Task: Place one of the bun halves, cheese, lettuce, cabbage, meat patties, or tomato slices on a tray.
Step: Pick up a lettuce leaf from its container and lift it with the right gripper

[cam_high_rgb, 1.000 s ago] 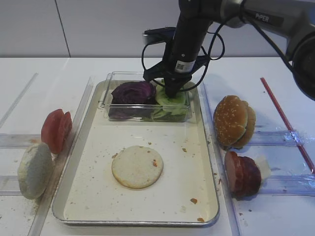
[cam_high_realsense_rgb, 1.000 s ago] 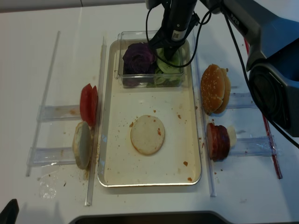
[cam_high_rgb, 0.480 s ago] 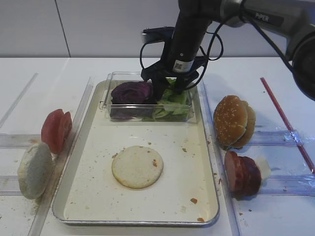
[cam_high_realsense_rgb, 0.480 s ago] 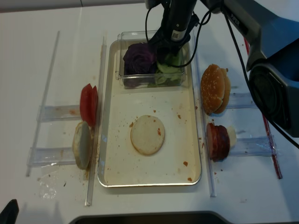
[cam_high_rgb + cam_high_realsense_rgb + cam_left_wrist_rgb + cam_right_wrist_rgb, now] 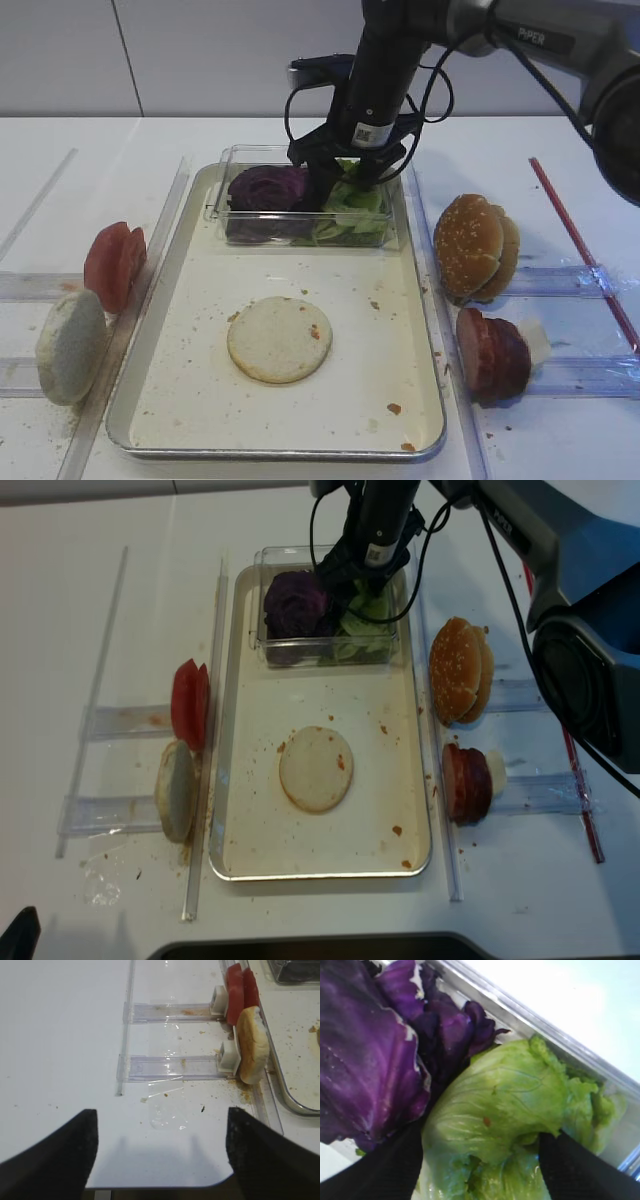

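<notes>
On the left rails, tomato slices (image 5: 114,264) and a pale bun half (image 5: 70,346) are being kept upright, just outside the tray (image 5: 170,300). The left gripper (image 5: 160,1155) is being held spread over bare table, nothing gripped. A flat bun half (image 5: 279,339) is lying on the tray floor. In the clear box (image 5: 225,205), cabbage (image 5: 266,187) is touching the lettuce (image 5: 505,1100), which is being straddled by the right gripper (image 5: 480,1157), jaws spread wide. Right of the tray, sesame buns (image 5: 474,246), patties (image 5: 491,352) and cheese (image 5: 537,341) are standing on rails.

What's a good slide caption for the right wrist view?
Open jaws straddle the lettuce beside purple cabbage.
</notes>
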